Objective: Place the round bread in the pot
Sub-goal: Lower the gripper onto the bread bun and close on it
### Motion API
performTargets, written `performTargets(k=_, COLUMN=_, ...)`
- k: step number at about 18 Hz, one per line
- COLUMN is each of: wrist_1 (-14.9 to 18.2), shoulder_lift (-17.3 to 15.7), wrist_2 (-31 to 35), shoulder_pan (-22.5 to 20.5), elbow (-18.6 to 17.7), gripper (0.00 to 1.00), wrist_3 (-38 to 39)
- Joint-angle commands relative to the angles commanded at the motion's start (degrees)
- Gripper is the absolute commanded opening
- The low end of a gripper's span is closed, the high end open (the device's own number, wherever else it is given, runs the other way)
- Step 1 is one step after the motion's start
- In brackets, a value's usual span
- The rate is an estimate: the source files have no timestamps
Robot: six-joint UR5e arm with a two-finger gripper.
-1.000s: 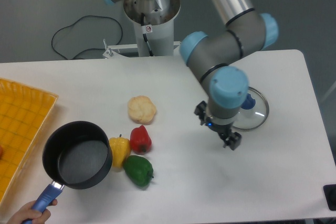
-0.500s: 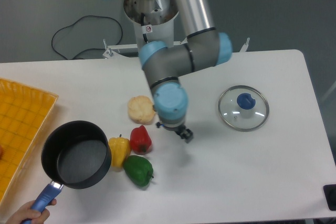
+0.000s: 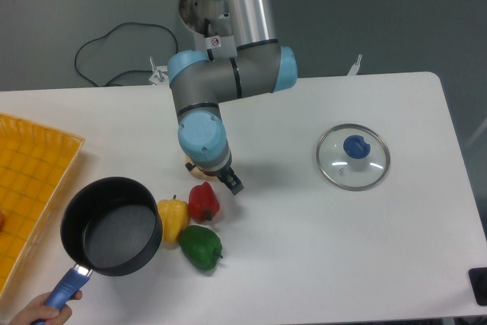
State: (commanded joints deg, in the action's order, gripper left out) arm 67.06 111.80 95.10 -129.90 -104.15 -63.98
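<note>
Two fingers (image 3: 233, 183) visible beside round bread (image 3: 193, 170) (opening hidden).

This looked like a robotics lab or test room, not a real kitchen. An industrial arm (image 3: 228, 74) stood bolted on a pedestal behind a plain white table (image 3: 365, 256), with a black cable (image 3: 114, 43) looping over a grey floor. The kitchen things were props laid straight on the tabletop: a pot (image 3: 111, 225), a glass lid (image 3: 353, 157), three toy-like peppers (image 3: 190, 222) and a yellow tray (image 3: 27, 180).
</note>
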Motion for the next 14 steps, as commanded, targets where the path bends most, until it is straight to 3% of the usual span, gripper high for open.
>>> performTargets(k=6, wrist_1=-0.3, shoulder_lift=0.0, wrist_2=0.2, shoulder_pan=0.1, elbow=-0.4, gripper=0.90, wrist_3=0.0)
performTargets(k=14, wrist_1=-3.9, shoulder_lift=0.9, wrist_2=1.1, shoulder_pan=0.4, elbow=-1.2, gripper=0.88, wrist_3=0.2)
